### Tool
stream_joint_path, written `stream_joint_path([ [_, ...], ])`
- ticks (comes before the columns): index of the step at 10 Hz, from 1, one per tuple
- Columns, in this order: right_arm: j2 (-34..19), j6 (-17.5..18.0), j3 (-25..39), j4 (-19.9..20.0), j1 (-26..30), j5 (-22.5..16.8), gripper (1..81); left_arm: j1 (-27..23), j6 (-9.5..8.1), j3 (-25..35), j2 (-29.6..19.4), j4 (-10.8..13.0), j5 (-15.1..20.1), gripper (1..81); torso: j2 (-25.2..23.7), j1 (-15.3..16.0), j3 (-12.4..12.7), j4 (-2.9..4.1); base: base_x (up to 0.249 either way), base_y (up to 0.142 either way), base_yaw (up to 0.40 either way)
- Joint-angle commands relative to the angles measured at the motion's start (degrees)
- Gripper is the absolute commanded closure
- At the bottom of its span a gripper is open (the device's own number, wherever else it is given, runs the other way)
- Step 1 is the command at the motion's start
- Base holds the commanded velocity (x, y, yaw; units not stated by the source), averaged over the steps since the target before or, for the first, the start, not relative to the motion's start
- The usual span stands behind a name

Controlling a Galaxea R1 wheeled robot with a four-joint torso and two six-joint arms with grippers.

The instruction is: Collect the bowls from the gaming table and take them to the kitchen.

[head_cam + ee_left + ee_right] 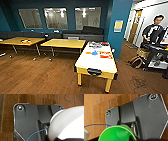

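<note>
A teal-walled room with wooden floor (pixel 37 75) held the white-topped gaming table (pixel 97 63); a blue bowl (pixel 94 52) sat mid-table. Left gripper carried a whitish bowl (pixel 67 124); right, a green cup (pixel 117 133); grips unclear.

A bright green cup (pixel 117 133) shows close up, its open mouth toward the camera (a thin blue cable (pixel 95 125) runs nearby), above brown wooden floor (pixel 95 109).

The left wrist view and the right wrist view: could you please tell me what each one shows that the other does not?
Left wrist view alone: a large whitish bowl close to the camera. Right wrist view alone: a bright green cup, seen open end on. Both share the brown wooden floor below and a thin blue cable. Whether either gripper grips its item cannot be told.
</note>
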Motion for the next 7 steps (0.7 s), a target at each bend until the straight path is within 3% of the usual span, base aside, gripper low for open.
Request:
stream_joint_path([
  [1,0.1,-0.1,0.3,-0.9,2.8,-2.0,81.1,-2.4,0.26,0.5,-0.5,1.0,0.9,81.1,0.0,0.1,0.0,0.0,-0.149,0.0,0.0],
  [3,0.1,-0.1,0.3,-0.9,2.7,-1.9,81.1,-2.4,0.44,0.5,-0.5,1.0,0.9,81.1,0.0,0.1,0.0,0.0,-0.124,0.0,0.0],
  [7,0.1,-0.1,-0.3,-0.9,2.9,-2.0,81.1,-2.4,0.62,0.4,-0.4,0.7,0.9,81.1,0.0,0.1,0.0,0.0,0.0,0.0,0.0],
])
